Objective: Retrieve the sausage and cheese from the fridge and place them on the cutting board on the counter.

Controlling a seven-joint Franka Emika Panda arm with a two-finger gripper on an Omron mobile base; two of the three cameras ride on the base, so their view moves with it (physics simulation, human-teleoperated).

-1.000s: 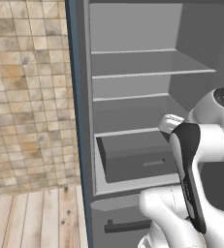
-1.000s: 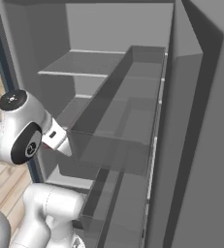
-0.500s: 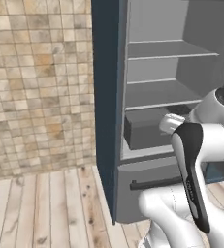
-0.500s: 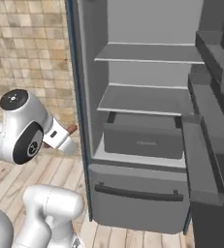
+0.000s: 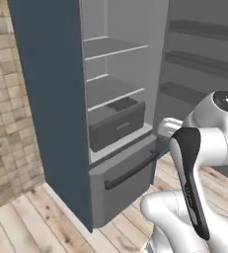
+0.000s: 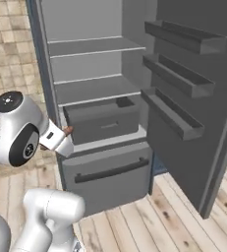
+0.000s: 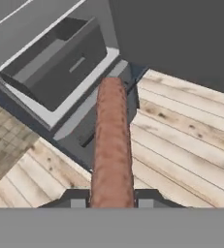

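Claw (image 7: pixel 112 201) is closed on the sausage (image 7: pixel 112 145), gripping its near end, so the reddish-brown cylinder juts straight out from between the tips, with the open fridge (image 6: pixel 105 118) and its drawer (image 7: pixel 60 63) ahead and to one side. Looks light, firm but slightly yielding, bumpy-skinned. The end-grip leaves a long overhang, so it could pivot or slip; a mid-length hold would likely sit steadier.

Lighting is even and diffuse, with no glare. Soft shading darkens the fridge (image 5: pixel 120 118) interior toward 12 o'clock. All renders are slightly soft, without edge distortion.
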